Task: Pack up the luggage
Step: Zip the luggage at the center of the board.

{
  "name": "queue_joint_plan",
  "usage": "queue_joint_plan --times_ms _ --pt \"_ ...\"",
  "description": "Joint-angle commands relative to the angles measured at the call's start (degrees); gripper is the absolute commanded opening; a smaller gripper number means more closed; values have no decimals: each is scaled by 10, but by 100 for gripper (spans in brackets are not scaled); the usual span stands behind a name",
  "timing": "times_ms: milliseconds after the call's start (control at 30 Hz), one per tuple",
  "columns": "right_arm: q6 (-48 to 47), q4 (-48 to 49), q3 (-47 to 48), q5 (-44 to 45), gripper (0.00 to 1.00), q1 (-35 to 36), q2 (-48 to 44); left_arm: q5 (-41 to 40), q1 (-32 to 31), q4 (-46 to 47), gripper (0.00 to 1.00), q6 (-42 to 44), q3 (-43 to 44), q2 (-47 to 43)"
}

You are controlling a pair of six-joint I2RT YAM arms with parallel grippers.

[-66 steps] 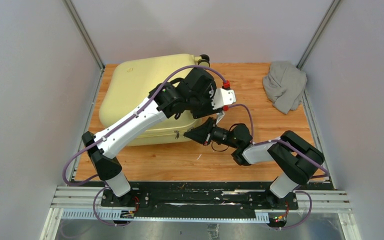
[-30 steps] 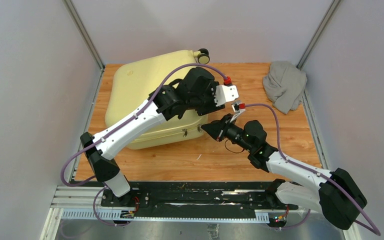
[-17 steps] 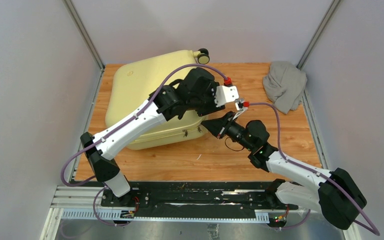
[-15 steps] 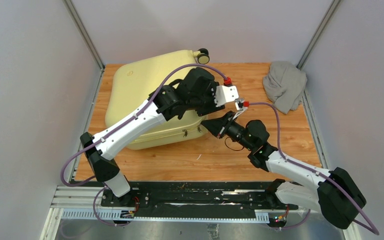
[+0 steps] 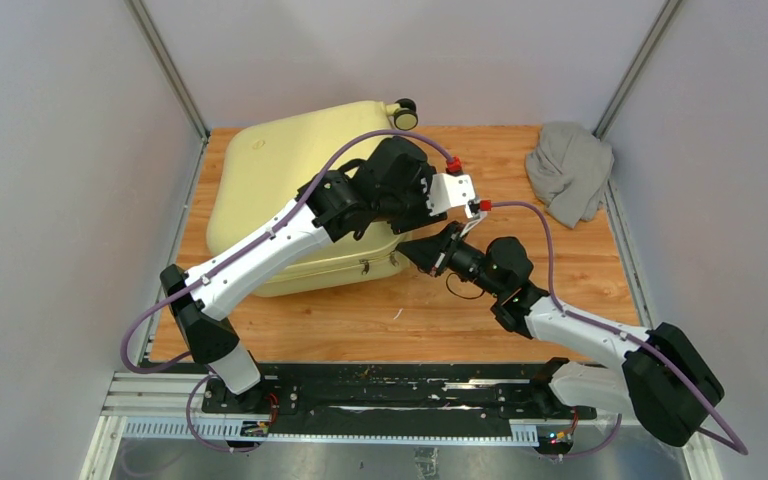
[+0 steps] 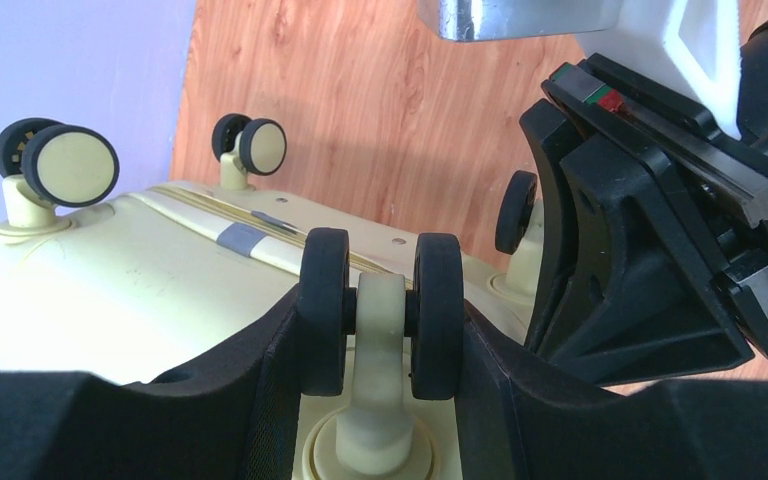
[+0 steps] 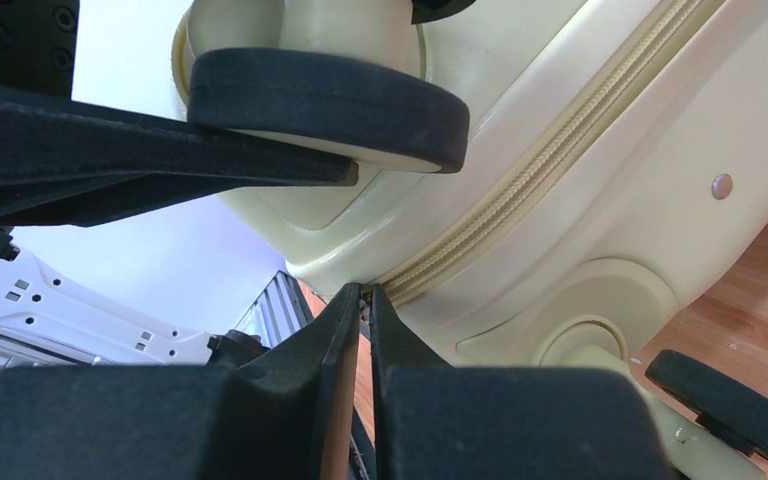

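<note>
The luggage [image 5: 270, 170], a pale yellow hard-shell suitcase, lies closed at the back left of the table, its wheeled end towards the middle. My left gripper [image 6: 380, 325] is shut on one of its black-and-cream wheels [image 6: 380, 300], one finger on each side. My right gripper [image 7: 365, 296] is shut at the suitcase's zipper seam [image 7: 530, 180], pinching a small zipper pull at the corner just below that wheel [image 7: 330, 95]. In the top view the right gripper [image 5: 412, 255] sits at the suitcase's near right corner, under the left wrist [image 5: 400, 185].
A crumpled grey cloth garment [image 5: 570, 170] lies at the back right corner. Three more suitcase wheels show in the left wrist view, one of them at the far left [image 6: 60, 165]. Walls close in the wooden table [image 5: 520, 300] on three sides.
My right gripper has moved a little to the right and towards the back, at the suitcase's near right corner, and has then edged slightly left. The suitcase's wheeled end has risen a little. The left gripper keeps its hold.
</note>
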Motion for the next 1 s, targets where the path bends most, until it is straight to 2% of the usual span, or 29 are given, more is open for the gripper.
queue_joint_plan --times_ms 0,967 --pt "8 -11 1 -22 11 9 16 22 -14 199 0 5 71 -50" --pt "37 59 17 -36 11 64 113 1 -19 210 0 29 141 3"
